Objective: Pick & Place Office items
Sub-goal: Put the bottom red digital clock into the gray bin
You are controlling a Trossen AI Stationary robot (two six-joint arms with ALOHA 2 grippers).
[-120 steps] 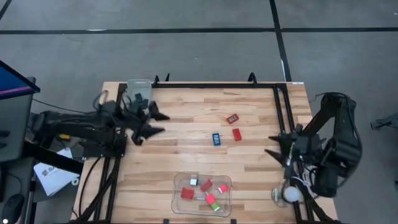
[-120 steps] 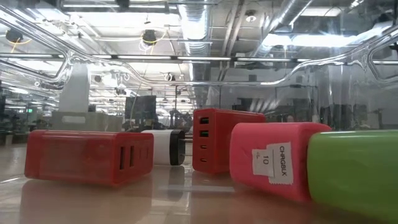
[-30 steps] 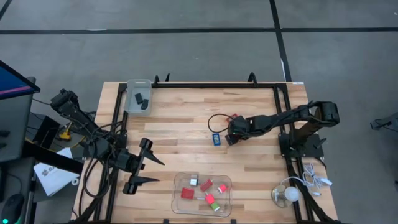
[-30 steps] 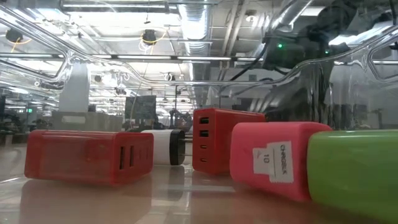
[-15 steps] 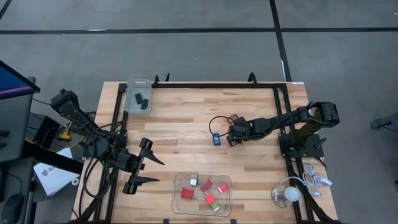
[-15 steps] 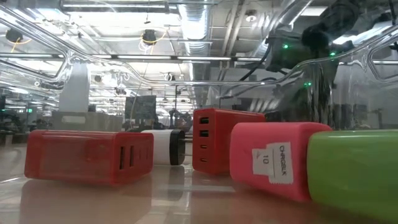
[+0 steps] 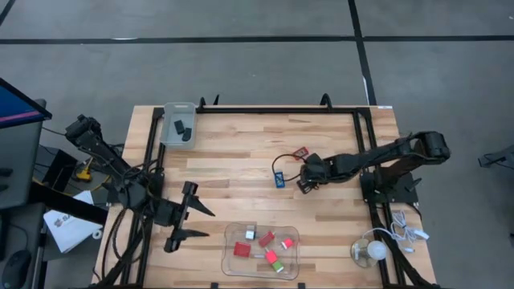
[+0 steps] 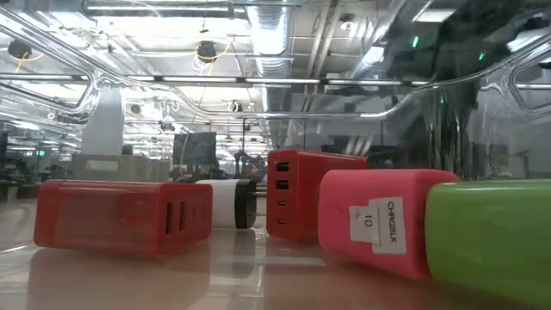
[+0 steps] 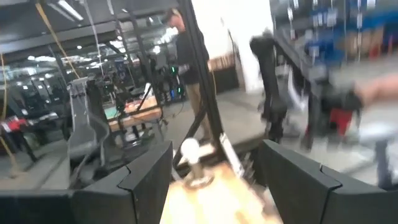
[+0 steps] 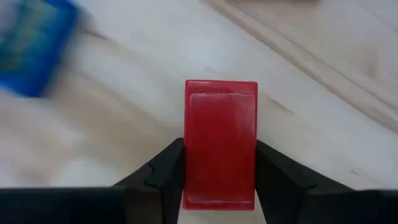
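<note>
Right end effector (image 10: 220, 171) is out over mid-counter, pinching a red block (image 10: 221, 143) between my two fingers (image 10: 165, 171); wrist view shows the pads pressed against the block's two long sides. Block's long axis runs straight ahead along my reach, with most of its length sticking out past the fingertips. Counter (image 7: 233, 168) boards lie close beneath it; cannot tell whether the block touches the wood or has just cleared it. Blue piece (image 7: 279, 180) lies just beside the grip, on the side toward the left arm; a second red block (image 7: 301, 151) sits near, toward the far edge of the counter. The clear tray (image 7: 260, 250) holding the already gathered red, green and white pieces is at the near edge, toward the middle, well apart from my grip: from the block the way runs back toward the near edge and a little to the left-arm side. My judgement: the right arm carries this one, since the block is already in its fingers. Left end effector (image 7: 191, 221) hangs by the near-left part of the counter, fingers spread, holding nothing; it is in fact closer to the tray. A smaller tray (image 7: 178, 124) with dark pieces sits at the far left corner.
</note>
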